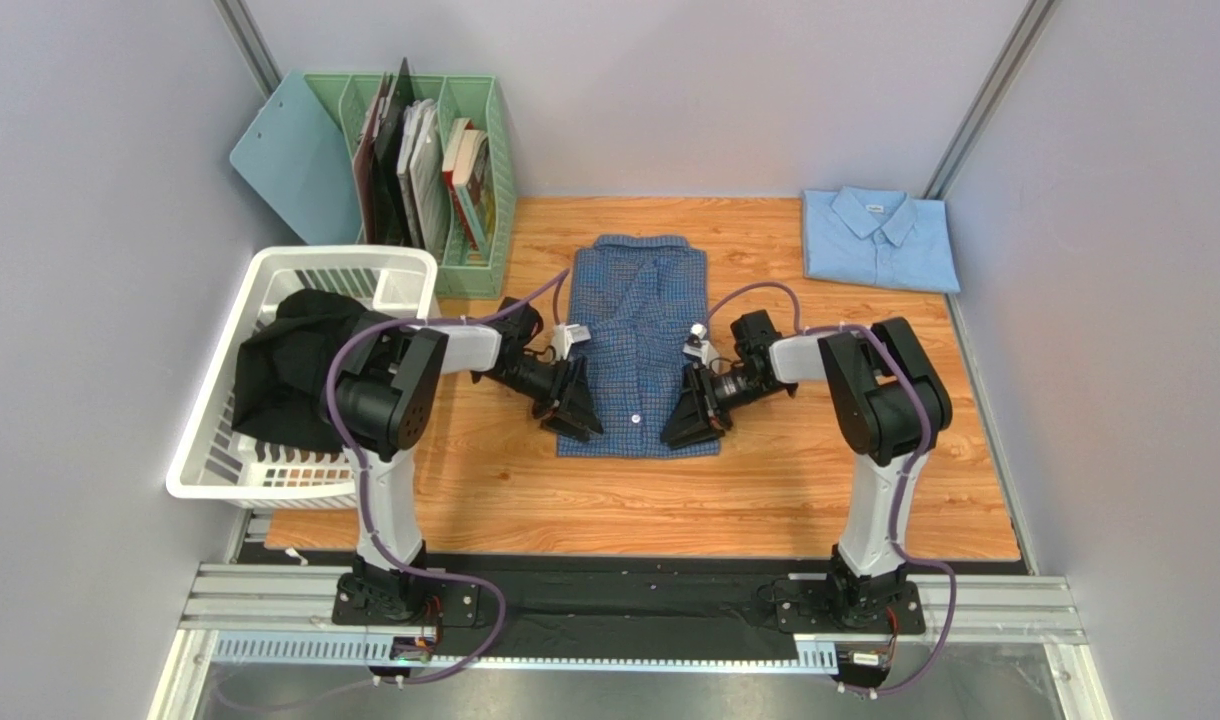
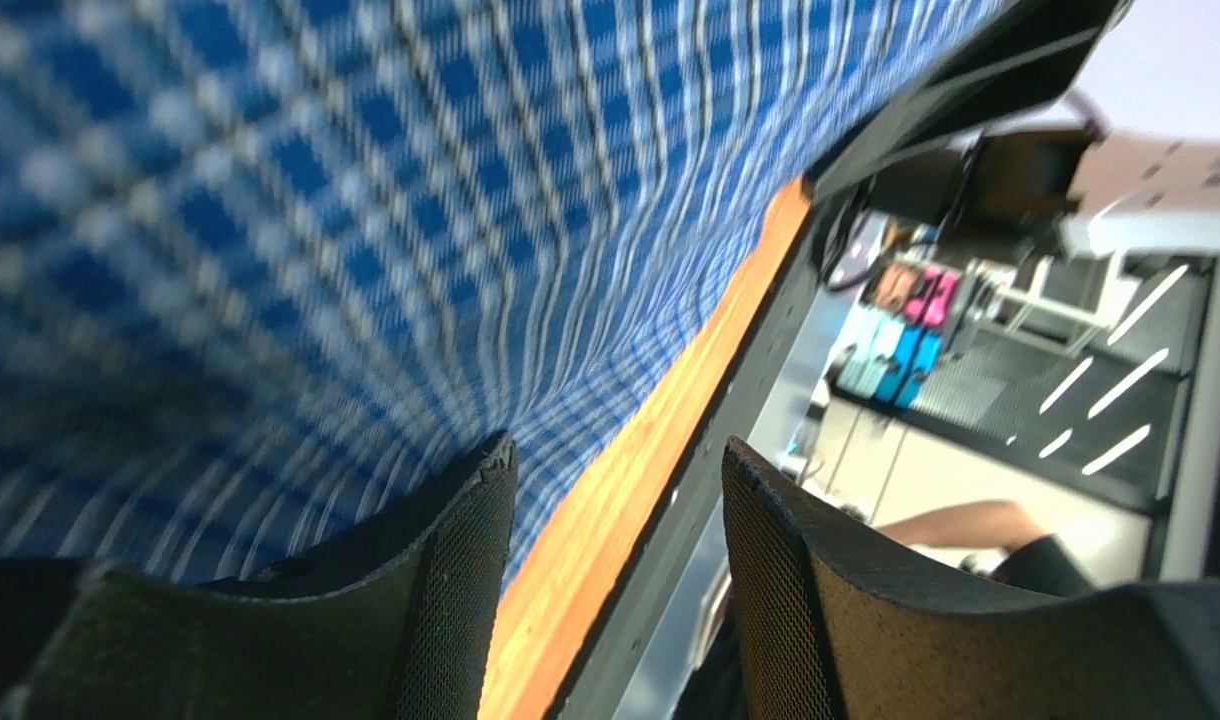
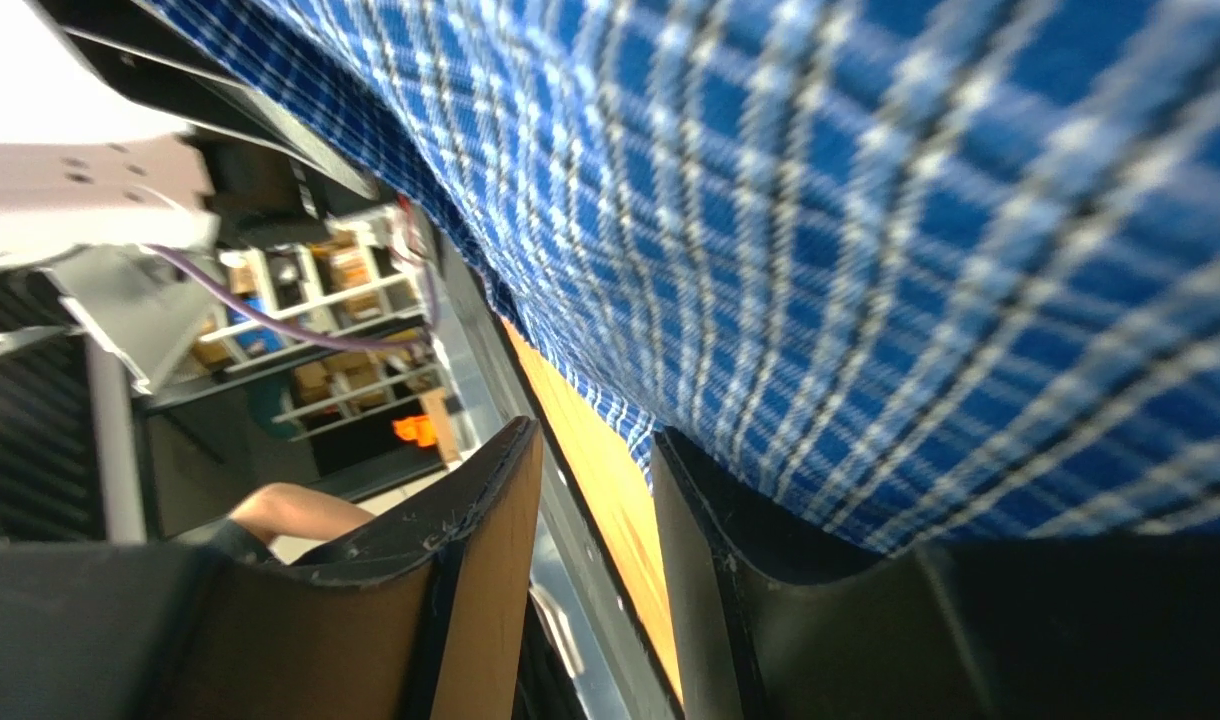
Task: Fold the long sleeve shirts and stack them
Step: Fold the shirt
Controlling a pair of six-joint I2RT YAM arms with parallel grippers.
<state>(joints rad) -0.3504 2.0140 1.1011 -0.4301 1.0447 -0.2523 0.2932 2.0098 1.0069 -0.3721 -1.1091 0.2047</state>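
Centrally on the orange wood-grain plank surface (image 1: 466, 503), grey walls around, lies the folded mid-blue checked woven button shirt (image 1: 631, 323). The folded plain pale sky-blue collared shirt (image 1: 879, 240) sits upper right. The left gripper (image 1: 574, 417) and right gripper (image 1: 688, 423) flank the checked shirt's lower edge, both jaws apart.

Two shirts lie on the tabletop (image 1: 812, 480): one checked blue shirt (image 1: 631, 323) at centre and one pale blue shirt (image 1: 879, 240) far right. At left are one white basket (image 1: 338, 263) and one dark garment (image 1: 293, 368). Far left are one green file rack (image 1: 499, 180) and one teal folder (image 1: 289, 150).
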